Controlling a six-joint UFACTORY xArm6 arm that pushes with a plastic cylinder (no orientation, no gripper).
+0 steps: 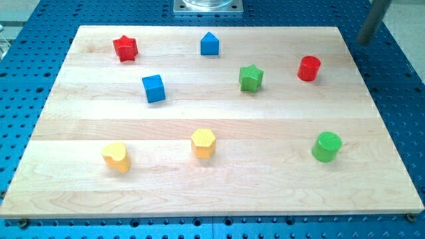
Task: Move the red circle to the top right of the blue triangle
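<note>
The red circle stands on the wooden board at the view's upper right. The blue triangle stands near the view's top centre, well to the left of the red circle and slightly higher. My tip is at the view's top right, just beyond the board's right edge, above and to the right of the red circle and apart from it. It touches no block.
A green star lies between the red circle and the blue triangle, slightly lower. Also on the board are a blue cube, a red star, a yellow hexagon, a yellow heart and a green circle.
</note>
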